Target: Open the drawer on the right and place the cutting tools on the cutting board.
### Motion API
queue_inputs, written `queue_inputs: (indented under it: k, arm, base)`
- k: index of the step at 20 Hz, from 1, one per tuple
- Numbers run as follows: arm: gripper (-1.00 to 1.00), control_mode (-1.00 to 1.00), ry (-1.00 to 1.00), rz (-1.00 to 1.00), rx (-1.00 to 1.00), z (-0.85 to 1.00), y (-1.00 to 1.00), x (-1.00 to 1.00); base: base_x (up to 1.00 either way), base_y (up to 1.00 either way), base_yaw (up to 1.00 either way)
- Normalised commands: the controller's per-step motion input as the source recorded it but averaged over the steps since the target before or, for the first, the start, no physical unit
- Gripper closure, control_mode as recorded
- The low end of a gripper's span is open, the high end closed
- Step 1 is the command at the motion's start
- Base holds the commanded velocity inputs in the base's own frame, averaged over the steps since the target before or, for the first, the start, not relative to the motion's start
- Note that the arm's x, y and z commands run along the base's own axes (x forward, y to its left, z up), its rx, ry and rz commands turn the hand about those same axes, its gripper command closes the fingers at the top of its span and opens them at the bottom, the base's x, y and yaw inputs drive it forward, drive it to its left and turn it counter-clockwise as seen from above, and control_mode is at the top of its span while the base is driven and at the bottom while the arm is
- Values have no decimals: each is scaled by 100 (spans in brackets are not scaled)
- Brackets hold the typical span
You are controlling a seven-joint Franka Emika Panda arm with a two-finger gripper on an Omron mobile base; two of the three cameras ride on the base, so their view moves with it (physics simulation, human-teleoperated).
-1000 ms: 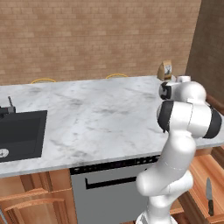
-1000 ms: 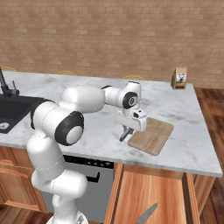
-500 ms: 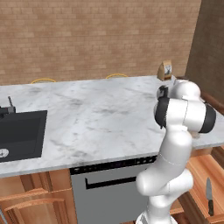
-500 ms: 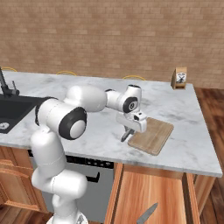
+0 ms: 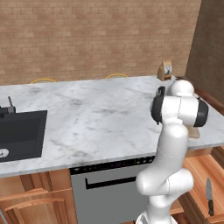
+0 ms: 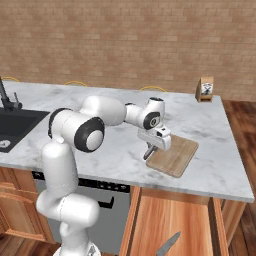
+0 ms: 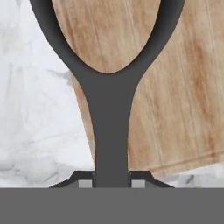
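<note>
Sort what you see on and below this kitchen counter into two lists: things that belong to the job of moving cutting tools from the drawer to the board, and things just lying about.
Belong to the job:
- light tan wooden cutting board
- dark grey round-headed utensil, clamped in the gripper
- open warm-brown wooden drawer
- grey-bladed knife lying in it

Lying about:
- small brown paper bag
- black sink
- grey steel dishwasher front
</note>
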Motion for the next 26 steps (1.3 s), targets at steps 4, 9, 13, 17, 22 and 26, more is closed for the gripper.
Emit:
queue_inputs:
  k: [4,9,13,17,22,26]
  arm:
    - [100,-100,0,0,-2,-14,-21,14]
    - [-100,-100,0,0,-2,-23,-12,1]
    - [-100,-100,-3,0,-1,-9,-8,0]
    - [-100,-100,-10,0,0,0,0,0]
    - [-100,-100,-19,0,0,43,0,-50]
    - [-100,-100,-20,0,0,55,1,-100]
  base:
    - [0,0,0]
    - [0,0,0]
    - [0,0,0]
    - [0,0,0]
    - [0,0,0]
    - [0,0,0]
